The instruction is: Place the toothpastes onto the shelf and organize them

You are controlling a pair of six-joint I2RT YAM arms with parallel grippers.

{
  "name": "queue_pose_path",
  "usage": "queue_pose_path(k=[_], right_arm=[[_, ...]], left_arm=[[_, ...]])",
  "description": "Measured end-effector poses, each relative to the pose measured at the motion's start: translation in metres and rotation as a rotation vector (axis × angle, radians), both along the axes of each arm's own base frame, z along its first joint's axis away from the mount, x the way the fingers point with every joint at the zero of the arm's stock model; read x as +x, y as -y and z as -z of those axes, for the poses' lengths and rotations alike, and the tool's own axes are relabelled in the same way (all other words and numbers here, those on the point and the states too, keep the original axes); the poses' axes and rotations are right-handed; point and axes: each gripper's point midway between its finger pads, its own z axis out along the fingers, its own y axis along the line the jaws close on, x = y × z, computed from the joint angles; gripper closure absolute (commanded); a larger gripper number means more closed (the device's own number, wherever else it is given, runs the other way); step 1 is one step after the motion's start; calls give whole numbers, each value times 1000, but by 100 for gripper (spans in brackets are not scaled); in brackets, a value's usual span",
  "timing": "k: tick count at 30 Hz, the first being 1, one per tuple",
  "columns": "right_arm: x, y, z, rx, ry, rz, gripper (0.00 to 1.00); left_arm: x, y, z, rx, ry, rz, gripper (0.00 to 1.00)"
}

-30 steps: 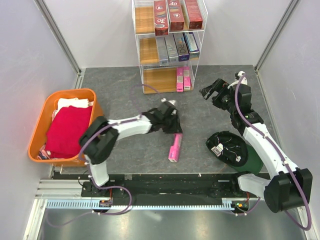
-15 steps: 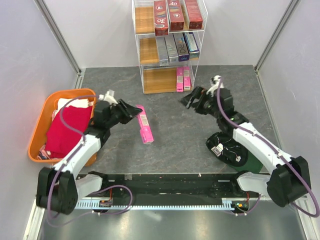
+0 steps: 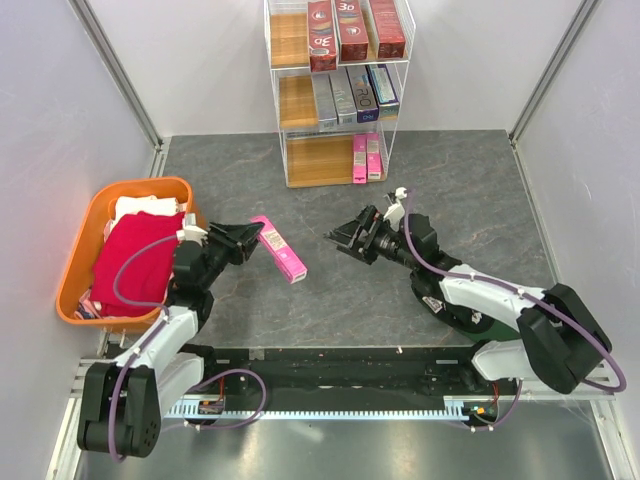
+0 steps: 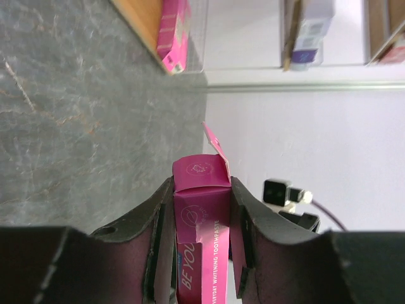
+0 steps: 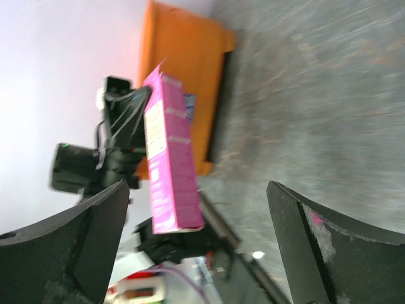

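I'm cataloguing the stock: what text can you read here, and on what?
"BE YOU": pink toothpaste box, left wrist view.
"EVERYDAY WHITENING TOOTHPASTE": same box, smaller print.
"3D": red box on the shelf, top tier.
"PRO": dark box, middle tier.
All other print is too small or blurred to read.

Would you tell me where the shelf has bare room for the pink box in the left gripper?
Bottom tier: bare wood left of the two pink boxes, the widest gap. Middle tier: a bare strip left of the grey boxes. Top tier: a bare strip left of the red boxes. Every tier's right side is crowded.
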Motion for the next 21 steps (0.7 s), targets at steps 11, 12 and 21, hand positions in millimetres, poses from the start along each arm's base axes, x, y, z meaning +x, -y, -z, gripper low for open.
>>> queue_pose_path(k=[11, 12, 21], right_arm=[[-43, -49, 6, 201, -152, -187, 6], [-48, -53, 5, 210, -158, -204, 6], [-66, -74, -1, 287, -187, -293, 23]], left_arm=[[3, -12, -27, -24, 92, -80, 76], [3, -12, -27, -24, 90, -80, 76], [5, -12, -20, -21, 68, -79, 77]])
